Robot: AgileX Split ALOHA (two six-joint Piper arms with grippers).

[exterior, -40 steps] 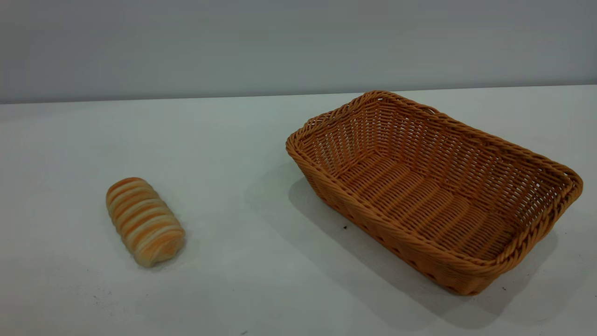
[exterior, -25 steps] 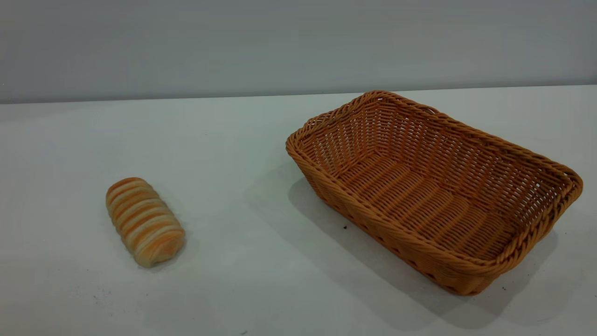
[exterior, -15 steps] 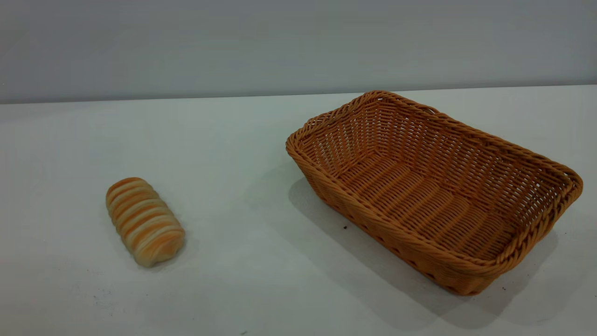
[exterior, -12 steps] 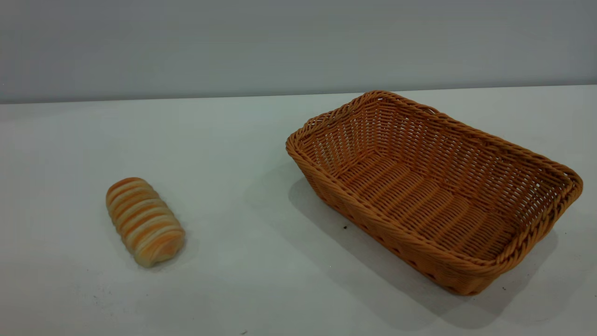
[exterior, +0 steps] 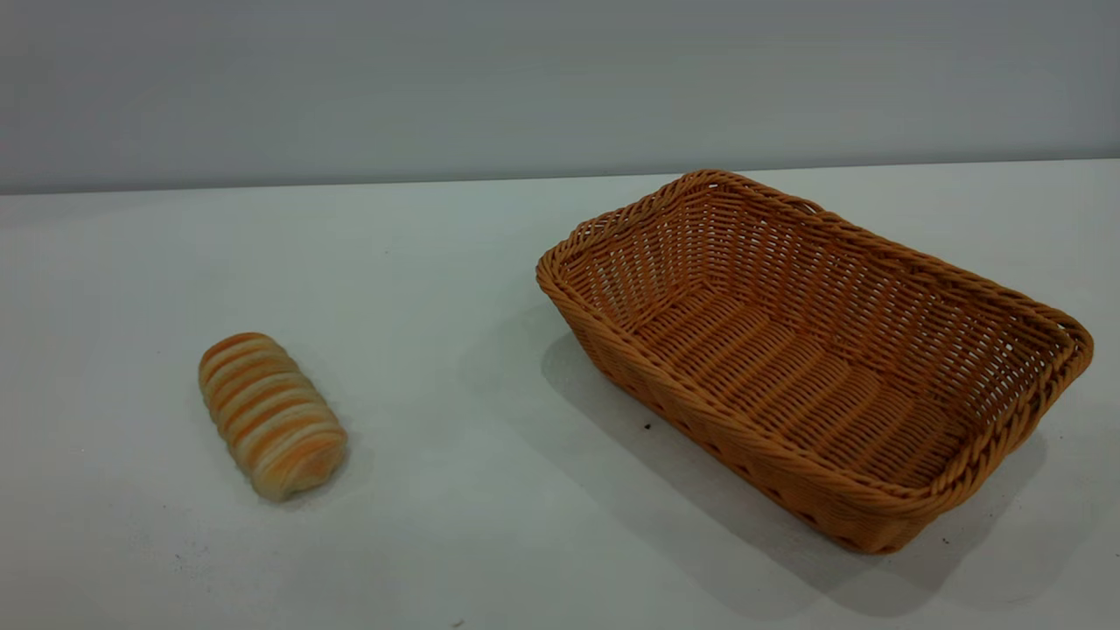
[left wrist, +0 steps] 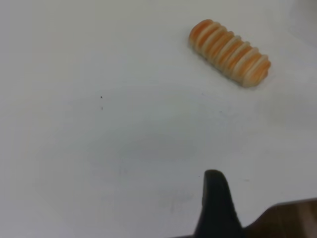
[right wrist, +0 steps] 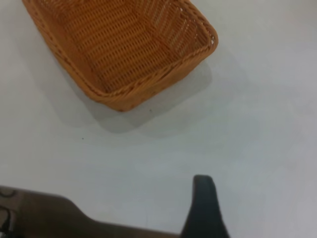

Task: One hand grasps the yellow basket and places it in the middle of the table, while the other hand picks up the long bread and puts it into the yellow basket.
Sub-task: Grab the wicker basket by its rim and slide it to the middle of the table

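The yellow basket [exterior: 814, 359] stands empty on the right half of the white table [exterior: 490, 262], turned at an angle. The long bread [exterior: 271, 416] lies on the left half, well apart from the basket. No arm shows in the exterior view. In the left wrist view only a dark part of my left gripper [left wrist: 215, 208] shows, above bare table, with the long bread [left wrist: 229, 52] some way off. In the right wrist view a dark part of my right gripper [right wrist: 204, 208] hangs over the table, short of the yellow basket [right wrist: 124, 49]. Neither gripper touches anything.
A plain grey wall [exterior: 560, 87] runs behind the table's far edge. Wide bare tabletop lies between the bread and the basket. A few tiny dark specks [exterior: 647, 426] mark the surface near the basket.
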